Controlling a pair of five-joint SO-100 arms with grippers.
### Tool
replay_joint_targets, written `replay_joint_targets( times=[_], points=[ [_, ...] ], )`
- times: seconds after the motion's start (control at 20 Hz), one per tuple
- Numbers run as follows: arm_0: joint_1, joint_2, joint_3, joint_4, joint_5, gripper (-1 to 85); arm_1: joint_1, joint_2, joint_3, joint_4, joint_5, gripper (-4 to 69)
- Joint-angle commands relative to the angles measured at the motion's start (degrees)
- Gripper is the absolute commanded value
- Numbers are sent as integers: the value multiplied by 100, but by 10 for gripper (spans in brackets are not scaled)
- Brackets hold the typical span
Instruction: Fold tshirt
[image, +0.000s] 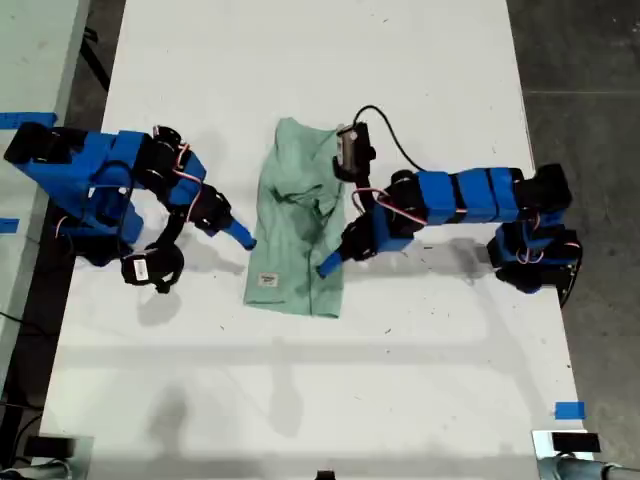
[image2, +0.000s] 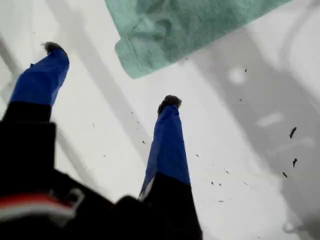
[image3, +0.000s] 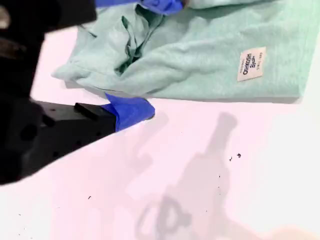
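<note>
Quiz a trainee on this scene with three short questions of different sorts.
1. True or false: my first gripper is shut on the tshirt.
2. Multiple choice: what shows on the tshirt near one edge? A) a small white tag B) a red button C) a black zipper
3. Fill in: the tape on the table near the exterior view's lower right corner is ____.

Key: 1 false, its jaws stand apart over bare table, short of the cloth. 2 A. 3 blue.
</note>
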Motion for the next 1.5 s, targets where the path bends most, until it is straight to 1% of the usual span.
replay_joint_targets(
  times=[0.0, 0.1, 0.15, 0.3, 0.45, 0.6, 0.75, 0.8, 0.9, 0.95, 1.0, 1.05, 1.1, 1.15, 1.2, 1.3, 1.45],
  points=[
    [281, -606, -114, -466, 79, 333, -229, -378, -571, -88, 211, 388],
    [475, -1081, -88, -993, 44, 341, -352, -712, -677, -193, 325, 389],
    [545, -1380, -97, -1151, 18, 344, -396, -861, -773, -185, 343, 390],
    [642, -2171, -237, -1459, -53, 342, -483, -1195, -809, -360, 404, 390],
    [703, -2698, -448, -1608, -158, 341, -519, -1564, -993, -501, 404, 389],
    [633, -3357, -932, -1415, -149, 327, -510, -1863, -1011, -756, 404, 386],
    [624, -4667, -2197, -527, -114, 307, -492, -2285, -1125, -896, 431, 379],
    [659, -5019, -2522, -396, -88, 280, -492, -2479, -1213, -905, 439, 368],
    [765, -5405, -2830, -510, -62, 227, -536, -2804, -1310, -958, 492, 342],
    [835, -5440, -2883, -571, -176, 170, -571, -2883, -1310, -1002, 492, 304],
    [861, -5388, -2892, -659, -369, 90, -598, -2918, -1310, -1020, 527, 238],
    [932, -5291, -2892, -809, -475, 6, -624, -2927, -1310, -1028, 598, 109],
    [1046, -5168, -2892, -888, -703, 1, -642, -2918, -1310, -1020, 650, -14],
    [1169, -4992, -2892, -1081, -729, 1, -677, -2892, -1318, -1028, 598, -13],
    [1257, -4896, -2979, -1143, -835, 1, -694, -2848, -1327, -1020, 589, -12],
    [1441, -4878, -3454, -1037, -870, 1, -747, -2698, -1389, -826, 571, -12],
    [1837, -4605, -4219, -853, -932, 1, -1116, -2320, -1995, -281, 536, -12]
  ],
)
